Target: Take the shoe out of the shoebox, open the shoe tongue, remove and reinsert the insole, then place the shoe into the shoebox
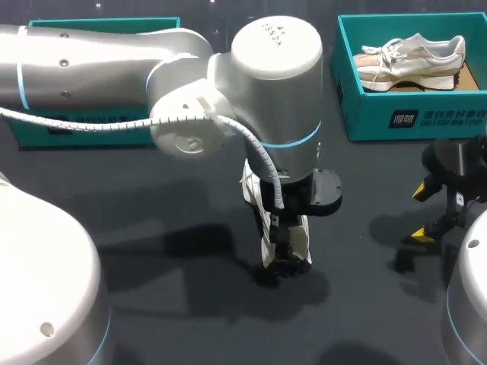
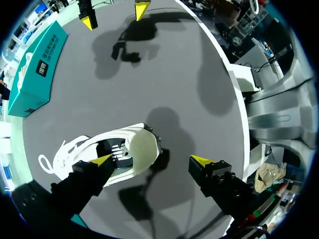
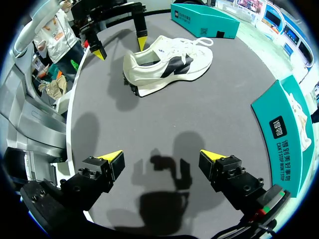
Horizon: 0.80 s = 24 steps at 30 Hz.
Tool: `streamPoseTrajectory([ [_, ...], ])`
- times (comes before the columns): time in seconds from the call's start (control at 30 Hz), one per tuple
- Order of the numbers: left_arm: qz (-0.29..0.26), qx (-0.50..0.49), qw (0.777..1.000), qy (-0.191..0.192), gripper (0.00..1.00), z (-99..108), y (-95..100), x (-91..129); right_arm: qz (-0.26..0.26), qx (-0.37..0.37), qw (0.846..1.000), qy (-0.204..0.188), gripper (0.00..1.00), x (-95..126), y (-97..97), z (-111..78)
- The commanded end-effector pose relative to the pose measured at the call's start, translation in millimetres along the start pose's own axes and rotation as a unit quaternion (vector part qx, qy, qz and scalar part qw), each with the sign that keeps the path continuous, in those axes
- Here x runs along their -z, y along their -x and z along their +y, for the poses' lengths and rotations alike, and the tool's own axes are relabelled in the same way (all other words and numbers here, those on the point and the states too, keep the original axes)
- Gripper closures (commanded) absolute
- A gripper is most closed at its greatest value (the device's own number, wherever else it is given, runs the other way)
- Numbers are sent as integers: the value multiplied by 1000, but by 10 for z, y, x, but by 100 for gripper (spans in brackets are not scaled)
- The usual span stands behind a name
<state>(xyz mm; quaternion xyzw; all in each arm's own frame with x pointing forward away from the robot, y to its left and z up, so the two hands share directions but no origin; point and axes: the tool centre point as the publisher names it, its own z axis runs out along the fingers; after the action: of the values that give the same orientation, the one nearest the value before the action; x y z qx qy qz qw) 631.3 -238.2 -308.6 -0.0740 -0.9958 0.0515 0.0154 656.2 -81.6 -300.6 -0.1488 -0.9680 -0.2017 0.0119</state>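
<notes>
Shoe [image 1: 303, 234] on the table mostly hidden behind the left arm [image 1: 274, 76]; left shoebox [image 1: 84, 137] likewise.

Both arms = chunky silver-grey tubes w/ rounded caps and a thin cyan ring at ea joint. The left arm [image 1: 152, 68] has a white ribbed cable hose [image 1: 114, 126] strung along the outside, a few small screw dots on the shell, and faint lettering on the top cap. The right arm [image 1: 468, 304] looks like the same finish, only a bit shows tho. The left end effector [image 2: 152, 160] & right end effector [image 3: 160, 155] are black blocky fingers w/ bright yellow wedge tips.
</notes>
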Motion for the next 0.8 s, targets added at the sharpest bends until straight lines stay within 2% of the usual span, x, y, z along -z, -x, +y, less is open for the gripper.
streamPoseTrajectory([
  [0.03,4,13,1000,1,0,-56,-3,-165,-1,0,1000,-1,0,0,-16,-1],
  [0.23,15,38,999,-1,0,-75,6,-333,-1,0,1000,-1,0,0,-16,-1],
  [0.5,-14,76,997,11,0,-93,-13,-531,-1,0,1000,-1,0,0,-16,-1],
  [0.8,-22,103,994,11,0,-114,48,-646,-1,0,1000,-1,0,0,-16,-1],
])
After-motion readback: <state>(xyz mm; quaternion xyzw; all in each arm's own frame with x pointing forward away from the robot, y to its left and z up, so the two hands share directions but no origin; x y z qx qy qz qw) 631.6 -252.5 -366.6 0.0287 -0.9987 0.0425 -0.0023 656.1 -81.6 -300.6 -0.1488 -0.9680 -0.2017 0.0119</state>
